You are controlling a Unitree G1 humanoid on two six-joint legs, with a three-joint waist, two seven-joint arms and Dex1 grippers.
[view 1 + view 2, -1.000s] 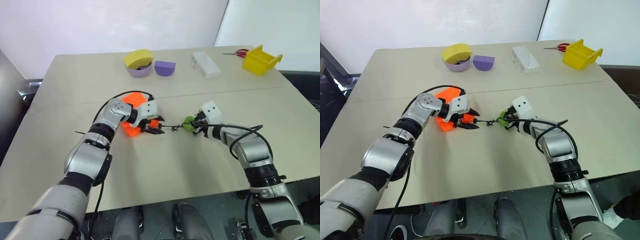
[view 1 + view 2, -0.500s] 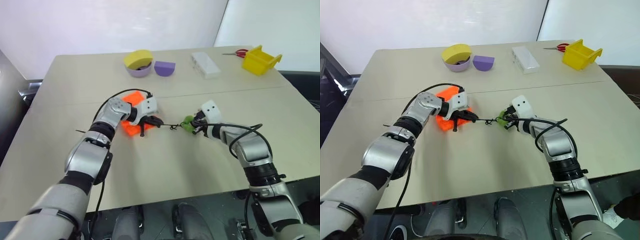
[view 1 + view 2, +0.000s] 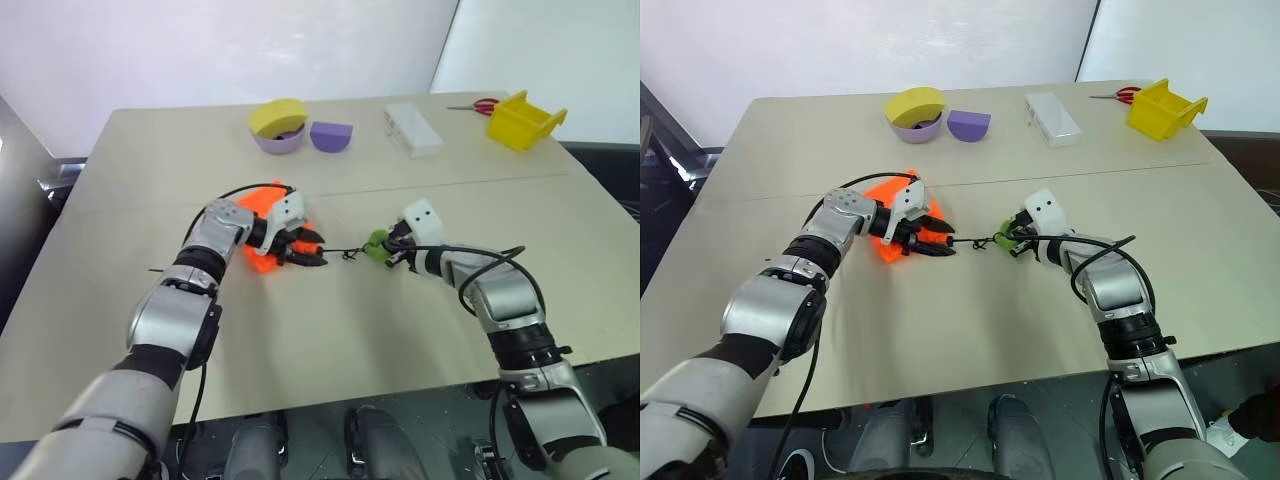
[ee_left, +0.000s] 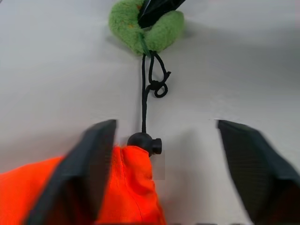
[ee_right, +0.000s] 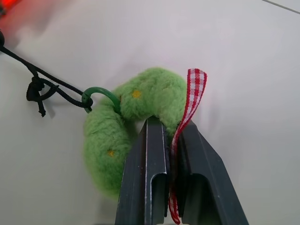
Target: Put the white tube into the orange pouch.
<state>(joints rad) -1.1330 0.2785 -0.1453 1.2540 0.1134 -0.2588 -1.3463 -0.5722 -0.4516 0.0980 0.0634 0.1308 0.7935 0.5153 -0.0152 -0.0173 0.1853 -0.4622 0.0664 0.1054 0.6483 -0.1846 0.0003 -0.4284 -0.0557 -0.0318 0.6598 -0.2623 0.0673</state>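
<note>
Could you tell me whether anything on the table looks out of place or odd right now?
Nothing is spilled or damaged. The orange pouch lies bunched under the left gripper, its black cord knotted midway and drawn out towards the green plush charm.

Bright, even indoor light, soft and diffuse. Pale wall at the top of both head views slightly washed out. Table (image 3: 420,330) shows faint, short shadows under the arms. Left wrist view: near fingers (image 4: 89,173) blurred, out of focus. Right wrist view sharp, upper left corner blurred.
</note>
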